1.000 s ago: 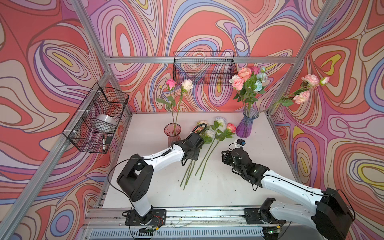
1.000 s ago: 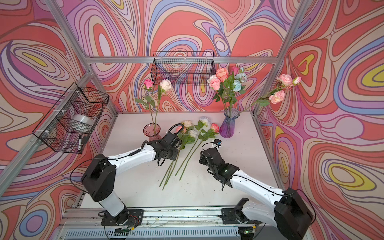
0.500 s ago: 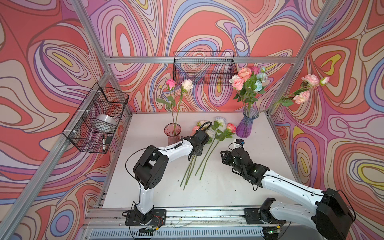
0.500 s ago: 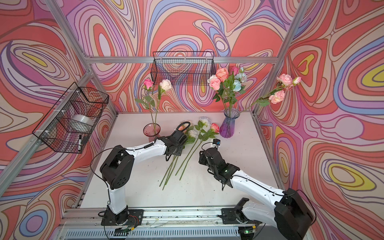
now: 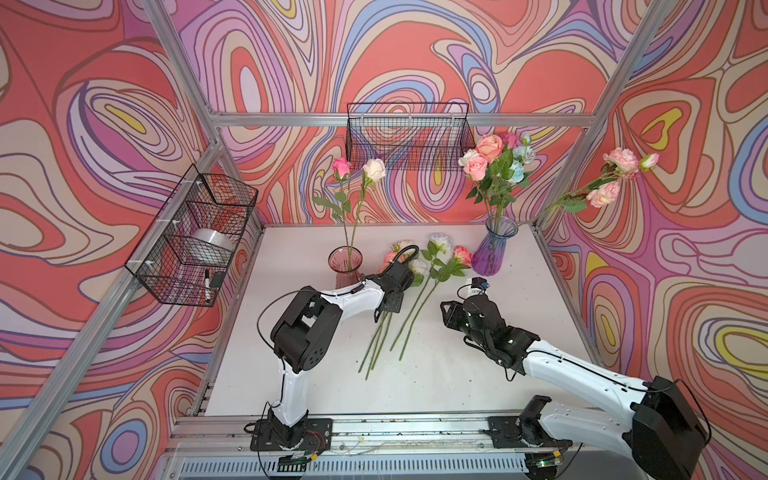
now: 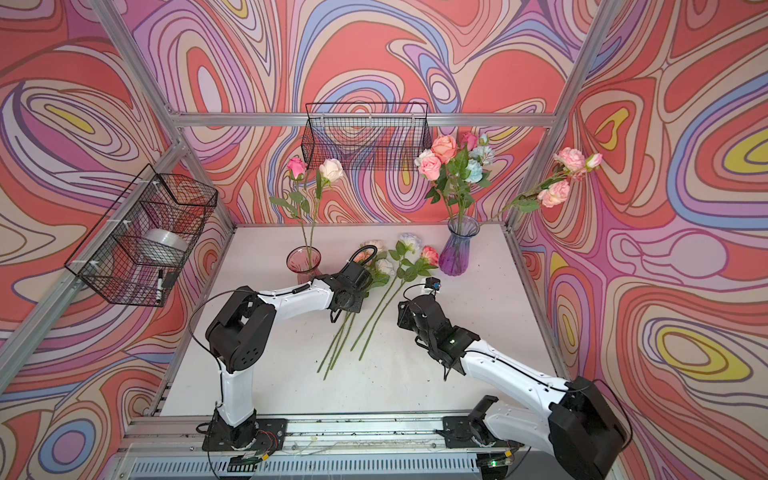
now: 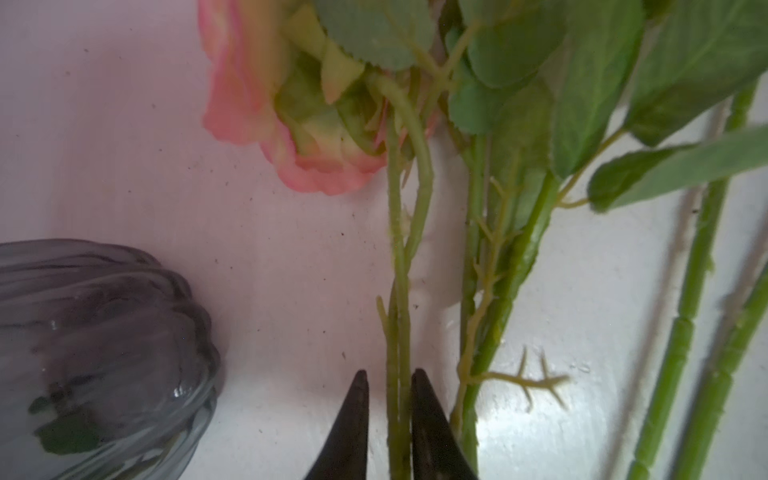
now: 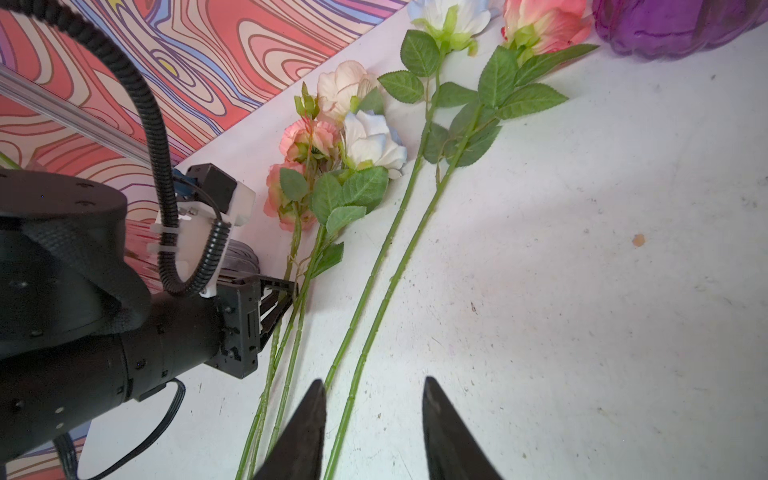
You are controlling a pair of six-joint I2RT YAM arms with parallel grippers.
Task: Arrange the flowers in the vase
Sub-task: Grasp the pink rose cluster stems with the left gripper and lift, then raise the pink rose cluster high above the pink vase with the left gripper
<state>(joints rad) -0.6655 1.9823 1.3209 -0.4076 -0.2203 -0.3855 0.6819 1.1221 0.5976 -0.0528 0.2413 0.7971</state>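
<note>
Several flowers point(image 5: 419, 286) point(image 6: 382, 286) lie on the white table, blooms toward the back. A pink glass vase point(image 5: 345, 266) point(image 6: 304, 266) point(image 7: 104, 353) holds two roses; a purple vase point(image 5: 495, 253) point(image 6: 457, 253) point(image 8: 673, 29) holds several. My left gripper point(image 5: 380, 313) point(image 6: 338, 316) point(image 7: 390, 376) is low beside the pink vase, its jaws nearly closed around the thin stem point(image 7: 397, 291) of a pink rose point(image 7: 249, 104), with a slim gap at one finger. My right gripper point(image 5: 445, 309) point(image 6: 401, 309) point(image 8: 372, 386) hovers part open over bare table to the right of the stems, holding nothing.
A wire basket point(image 5: 191, 237) with a tape roll and a marker hangs on the left wall, another basket point(image 5: 409, 133) on the back wall. A pink flower spray point(image 5: 602, 187) juts out by the right frame post point(image 5: 552, 199).
My left arm has reached further toward the flowers and its jaws have narrowed around the rose stem. The right arm has barely moved.
</note>
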